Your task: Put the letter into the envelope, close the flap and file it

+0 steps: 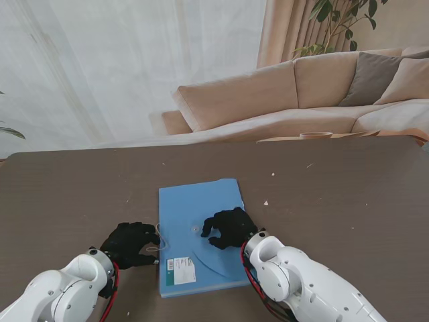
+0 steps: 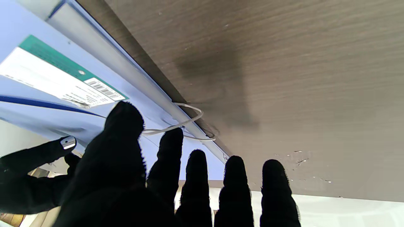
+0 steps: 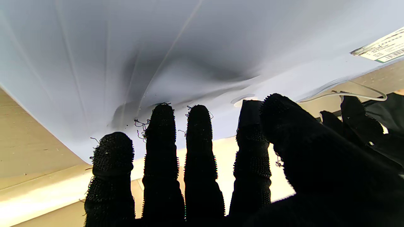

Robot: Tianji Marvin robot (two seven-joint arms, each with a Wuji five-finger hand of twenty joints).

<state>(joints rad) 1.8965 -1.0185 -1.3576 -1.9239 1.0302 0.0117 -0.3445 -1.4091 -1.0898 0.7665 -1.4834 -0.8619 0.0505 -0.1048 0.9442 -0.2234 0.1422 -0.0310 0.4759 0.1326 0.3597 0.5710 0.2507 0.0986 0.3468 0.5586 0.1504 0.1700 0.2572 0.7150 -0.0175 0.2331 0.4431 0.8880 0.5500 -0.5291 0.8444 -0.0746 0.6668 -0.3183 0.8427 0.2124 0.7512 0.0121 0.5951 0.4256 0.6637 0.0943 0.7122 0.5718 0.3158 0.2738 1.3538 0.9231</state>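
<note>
The blue envelope (image 1: 198, 235) lies flat on the brown table (image 1: 335, 201), label at its near edge. On it rests the right hand (image 1: 230, 228), fingers curled, holding nothing. Beside its left edge, the left hand (image 1: 129, 245) is open near the white string (image 2: 180, 124).

Blue envelope (image 1: 201, 221) — flat, flap closed
</note>
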